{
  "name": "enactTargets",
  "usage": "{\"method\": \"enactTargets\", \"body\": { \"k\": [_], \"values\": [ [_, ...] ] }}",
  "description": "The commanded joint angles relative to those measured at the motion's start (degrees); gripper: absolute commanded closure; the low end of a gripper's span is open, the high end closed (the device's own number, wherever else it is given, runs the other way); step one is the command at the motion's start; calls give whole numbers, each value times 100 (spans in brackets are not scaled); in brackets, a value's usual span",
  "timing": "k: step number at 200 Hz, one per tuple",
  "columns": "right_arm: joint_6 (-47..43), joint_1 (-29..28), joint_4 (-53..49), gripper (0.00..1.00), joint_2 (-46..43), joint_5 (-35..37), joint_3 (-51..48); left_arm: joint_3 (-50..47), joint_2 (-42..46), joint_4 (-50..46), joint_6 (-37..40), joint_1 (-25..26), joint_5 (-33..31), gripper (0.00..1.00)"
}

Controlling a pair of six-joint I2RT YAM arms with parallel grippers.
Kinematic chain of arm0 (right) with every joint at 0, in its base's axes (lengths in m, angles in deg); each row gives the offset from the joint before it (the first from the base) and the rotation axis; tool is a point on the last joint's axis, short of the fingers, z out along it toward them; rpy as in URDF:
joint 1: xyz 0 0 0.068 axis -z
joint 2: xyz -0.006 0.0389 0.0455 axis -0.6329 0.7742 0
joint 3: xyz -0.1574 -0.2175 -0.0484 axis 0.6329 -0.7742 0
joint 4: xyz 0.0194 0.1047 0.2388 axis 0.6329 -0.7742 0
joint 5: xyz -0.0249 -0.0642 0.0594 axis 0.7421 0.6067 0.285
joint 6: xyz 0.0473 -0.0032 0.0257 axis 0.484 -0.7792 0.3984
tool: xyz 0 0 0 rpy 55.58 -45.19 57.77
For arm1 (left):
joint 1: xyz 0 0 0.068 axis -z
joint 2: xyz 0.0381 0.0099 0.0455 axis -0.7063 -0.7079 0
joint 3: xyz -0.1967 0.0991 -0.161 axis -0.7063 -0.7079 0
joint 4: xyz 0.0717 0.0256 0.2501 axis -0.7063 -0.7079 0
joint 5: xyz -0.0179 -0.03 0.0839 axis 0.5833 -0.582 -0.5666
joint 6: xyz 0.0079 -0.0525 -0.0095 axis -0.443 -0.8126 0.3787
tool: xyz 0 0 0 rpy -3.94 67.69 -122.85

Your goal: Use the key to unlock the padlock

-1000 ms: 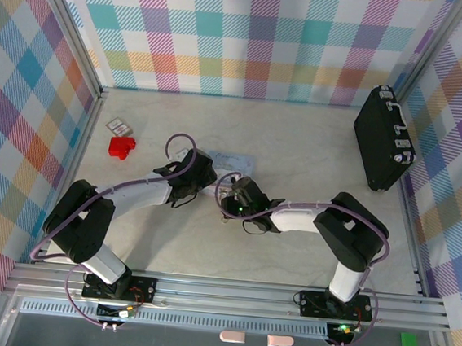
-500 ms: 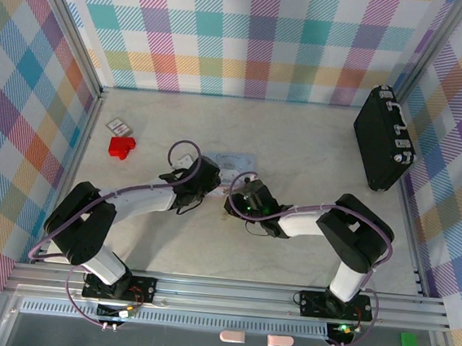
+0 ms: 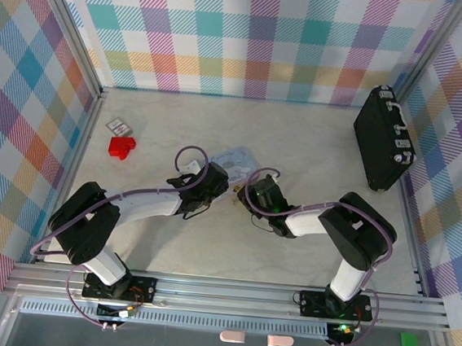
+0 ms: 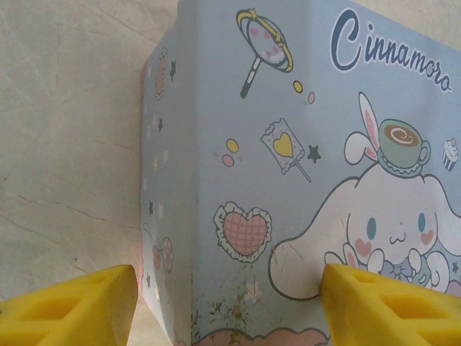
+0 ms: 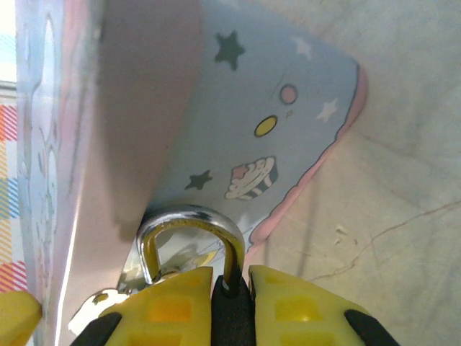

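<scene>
Overhead: I read bright, even light from above, with soft faint shadows on the table (image 3: 315, 148).
Left wrist: tin (image 4: 288, 144) ahead of the left gripper (image 4: 229, 288) is sharp; its yellow fingers (image 4: 72, 303) at the frame bottom are soft.
Right wrist: right gripper (image 5: 230, 277) blurred; glare on the padlock (image 5: 189, 213) shackle just above it; tin face to the claw's upper left shaded.

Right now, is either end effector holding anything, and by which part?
The right end effector pinches the padlock by its dark body, shackle free. The left end effector is open over the blue tin, holding nothing.
</scene>
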Motion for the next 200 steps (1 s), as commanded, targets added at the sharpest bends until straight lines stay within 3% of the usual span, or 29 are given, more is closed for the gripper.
{"method": "enactTargets", "body": {
  "k": [1,66,144,169,200],
  "values": [
    [230,114,411,100,-156,155,-40,-79,-300,-664,18,41,177,32],
    [-436,399,-377,100,-807,125,-333,331,-724,-626,414,-22,176,32],
    [-2978,1024,-2922,100,-2542,-742,-505,2220,-2179,-760,2235,-612,931,31],
    [-3440,1027,-3488,100,-2796,-1246,-427,2416,-1942,-930,2778,-644,994,28],
    [-3771,1013,-4007,100,-3020,-1791,-348,2078,-955,-900,3372,-633,1097,19]
  ]
}}
